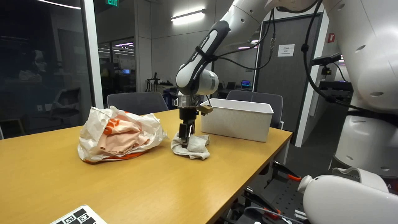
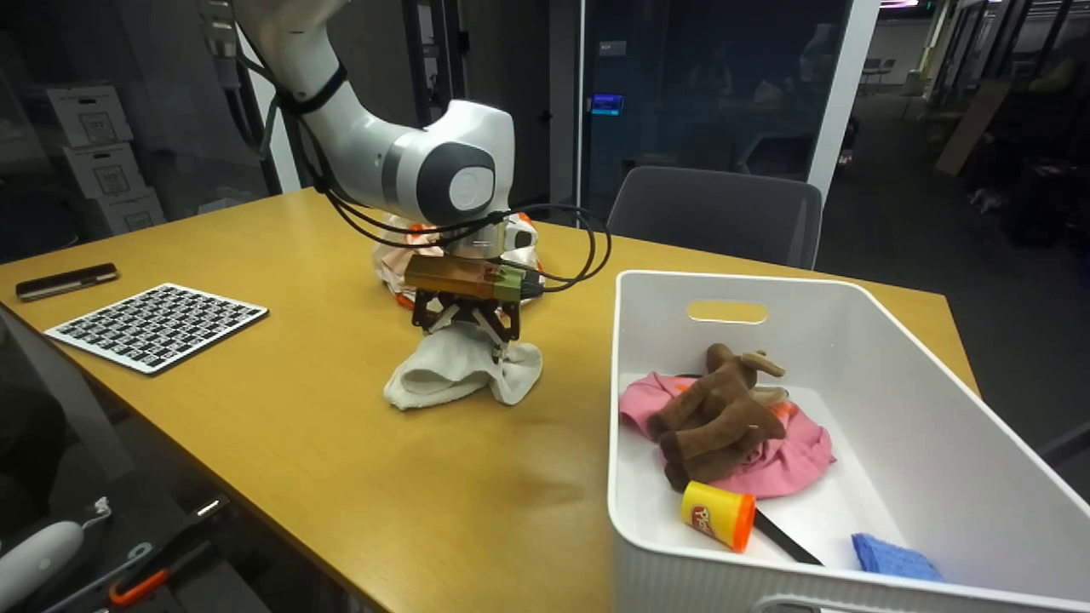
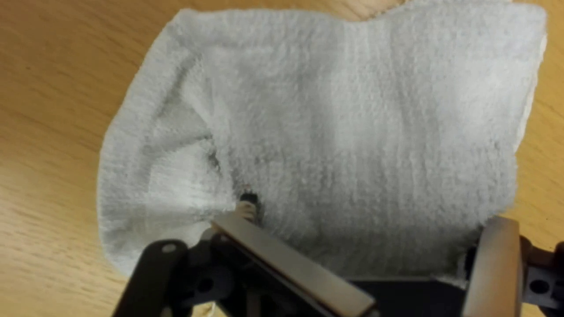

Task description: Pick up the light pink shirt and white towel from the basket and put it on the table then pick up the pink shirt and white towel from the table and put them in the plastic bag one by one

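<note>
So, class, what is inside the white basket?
The basket holds a brown plush toy on pink cloth, a yellow tub, black strip and something blue. Anything under these or behind the near wall is covered.

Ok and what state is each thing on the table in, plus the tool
White towel: rumpled, partly folded
Tool: open, at the towel
Plastic bag: wrinkled, mouth open
Light pink shirt: bunched inside the bag
Basket: upright, open-topped, holding things
Checkered board: lying flat
Dark oblong item: lying flat
</note>
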`<state>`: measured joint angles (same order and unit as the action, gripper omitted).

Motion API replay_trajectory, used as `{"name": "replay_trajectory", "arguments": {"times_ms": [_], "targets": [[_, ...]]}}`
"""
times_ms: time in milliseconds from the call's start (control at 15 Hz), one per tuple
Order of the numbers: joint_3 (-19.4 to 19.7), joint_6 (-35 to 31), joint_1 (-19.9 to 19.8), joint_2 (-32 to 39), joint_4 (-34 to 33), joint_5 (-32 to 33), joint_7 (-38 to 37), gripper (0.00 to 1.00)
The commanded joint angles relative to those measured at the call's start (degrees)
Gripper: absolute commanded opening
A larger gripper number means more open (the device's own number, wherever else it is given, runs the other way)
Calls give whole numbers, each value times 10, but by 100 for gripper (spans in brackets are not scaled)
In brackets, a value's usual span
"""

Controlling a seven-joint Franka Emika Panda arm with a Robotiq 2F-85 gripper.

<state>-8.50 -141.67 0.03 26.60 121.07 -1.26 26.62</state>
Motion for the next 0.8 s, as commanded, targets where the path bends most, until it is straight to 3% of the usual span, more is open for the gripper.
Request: {"name": "replay_trajectory", "arguments": {"times_ms": [0, 67, 133, 267, 733], "targets": [[-4, 24, -18, 20, -24, 10, 29, 100], [-5, 31, -22, 21, -26, 8, 34, 100], [-8, 36, -26, 21, -28, 3, 40, 75], [-9, 48, -30, 22, -34, -2, 45, 68], [-6, 79, -37, 24, -55, -12, 43, 16]]}}
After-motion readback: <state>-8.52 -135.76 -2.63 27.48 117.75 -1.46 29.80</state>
